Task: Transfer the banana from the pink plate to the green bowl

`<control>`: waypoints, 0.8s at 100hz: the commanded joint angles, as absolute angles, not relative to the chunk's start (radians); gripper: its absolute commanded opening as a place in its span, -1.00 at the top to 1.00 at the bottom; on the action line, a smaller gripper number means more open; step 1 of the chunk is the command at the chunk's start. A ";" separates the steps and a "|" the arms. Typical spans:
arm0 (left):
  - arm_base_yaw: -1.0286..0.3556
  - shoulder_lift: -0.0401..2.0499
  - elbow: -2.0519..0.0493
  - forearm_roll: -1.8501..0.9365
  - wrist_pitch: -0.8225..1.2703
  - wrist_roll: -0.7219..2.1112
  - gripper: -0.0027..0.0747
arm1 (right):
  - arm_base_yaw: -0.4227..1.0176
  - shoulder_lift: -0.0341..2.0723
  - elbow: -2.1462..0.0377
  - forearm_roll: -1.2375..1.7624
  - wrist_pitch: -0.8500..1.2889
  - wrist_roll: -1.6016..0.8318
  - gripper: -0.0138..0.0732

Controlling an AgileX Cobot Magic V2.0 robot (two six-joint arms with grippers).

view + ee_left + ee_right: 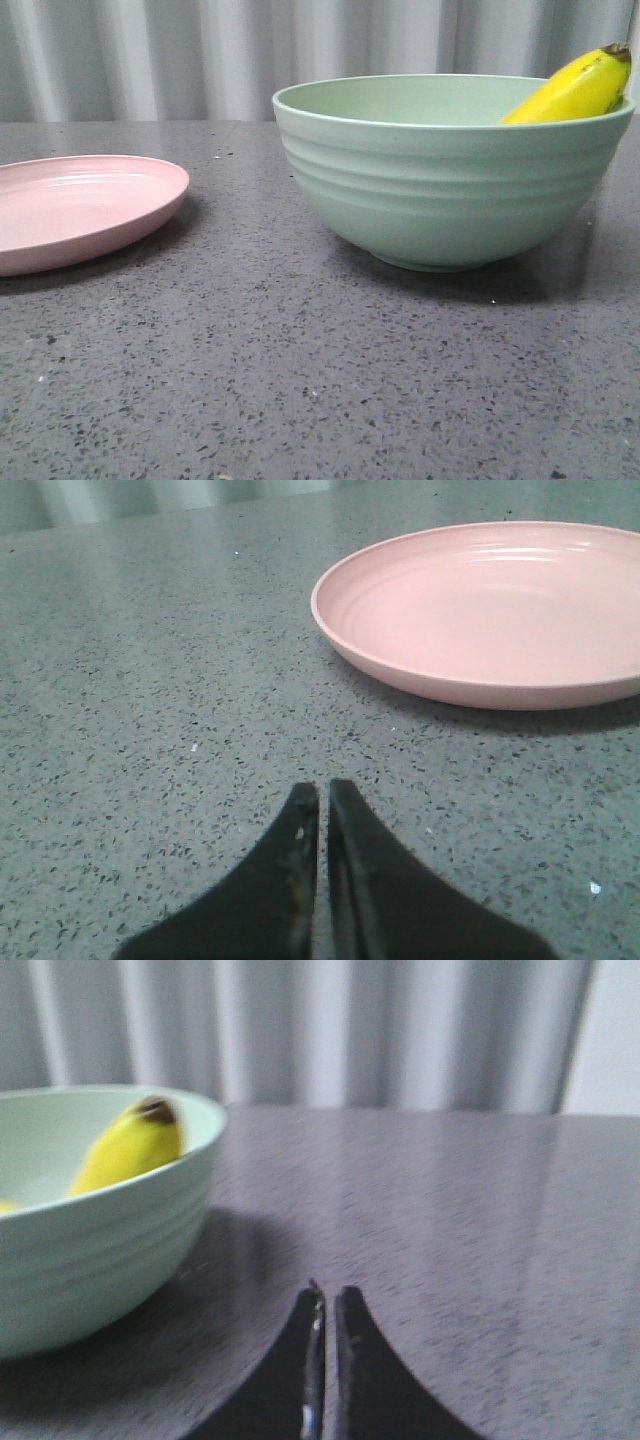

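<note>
The yellow banana (575,90) lies inside the green bowl (440,185), its dark tip leaning over the right rim. In the right wrist view the banana (125,1150) rests against the bowl's wall (90,1250). The pink plate (75,210) sits empty at the left; it also shows in the left wrist view (490,610). My left gripper (324,790) is shut and empty, low over the table, short of the plate. My right gripper (330,1295) is shut and empty, beside the bowl. Neither gripper shows in the front view.
A dark speckled stone tabletop (300,380) runs under everything. A grey corrugated wall (150,60) stands behind the table.
</note>
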State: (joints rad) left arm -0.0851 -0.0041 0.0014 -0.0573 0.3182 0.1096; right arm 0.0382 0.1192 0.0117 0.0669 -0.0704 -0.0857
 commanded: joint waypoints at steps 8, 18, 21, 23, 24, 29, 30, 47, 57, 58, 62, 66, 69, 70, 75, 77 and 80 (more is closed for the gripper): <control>-0.084 -0.034 0.011 -0.066 0.252 0.101 0.98 | -0.069 0.126 0.031 0.031 -0.175 -0.075 0.83; -0.084 -0.034 0.011 -0.066 0.252 0.101 0.98 | -0.121 0.076 0.031 0.031 -0.046 -0.075 0.83; -0.084 -0.034 0.011 -0.066 0.252 0.101 0.98 | -0.132 0.057 0.031 0.031 -0.007 -0.075 0.83; -0.084 -0.034 0.011 -0.066 0.252 0.101 0.98 | -0.139 0.042 0.031 0.031 0.022 -0.075 0.83; -0.084 -0.034 0.011 -0.066 0.252 0.101 0.98 | -0.141 0.031 0.031 0.031 0.033 -0.075 0.83; -0.084 -0.034 0.011 -0.066 0.252 0.101 0.98 | -0.157 -0.008 0.031 0.031 0.119 -0.075 0.83; -0.084 -0.034 0.011 -0.066 0.252 0.101 0.98 | -0.159 -0.014 0.031 0.031 0.130 -0.075 0.83; -0.084 -0.032 0.011 -0.066 0.252 0.101 0.98 | -0.170 -0.034 0.031 0.031 0.281 -0.075 0.83; -0.084 -0.032 0.011 -0.066 0.252 0.101 0.98 | -0.170 -0.034 0.031 0.031 0.310 -0.075 0.83; -0.084 -0.032 0.011 -0.066 0.252 0.101 0.98 | -0.170 -0.034 0.031 0.031 0.310 -0.075 0.83; -0.084 -0.032 0.011 -0.066 0.252 0.101 0.98 | -0.170 -0.034 0.031 0.031 0.310 -0.075 0.83; -0.084 -0.032 0.011 -0.066 0.252 0.101 0.98 | -0.170 -0.034 0.031 0.031 0.310 -0.075 0.83; -0.084 -0.032 0.011 -0.066 0.252 0.101 0.98 | -0.170 -0.034 0.031 0.031 0.310 -0.075 0.83; -0.084 -0.032 0.011 -0.066 0.252 0.101 0.98 | -0.170 -0.034 0.031 0.031 0.310 -0.075 0.83; -0.084 -0.032 0.011 -0.066 0.252 0.101 0.98 | -0.170 -0.034 0.031 0.031 0.310 -0.075 0.83; -0.084 -0.032 0.011 -0.066 0.252 0.101 0.98 | -0.170 -0.034 0.031 0.031 0.310 -0.075 0.83; -0.084 -0.032 0.011 -0.066 0.252 0.101 0.98 | -0.170 -0.034 0.031 0.031 0.310 -0.075 0.83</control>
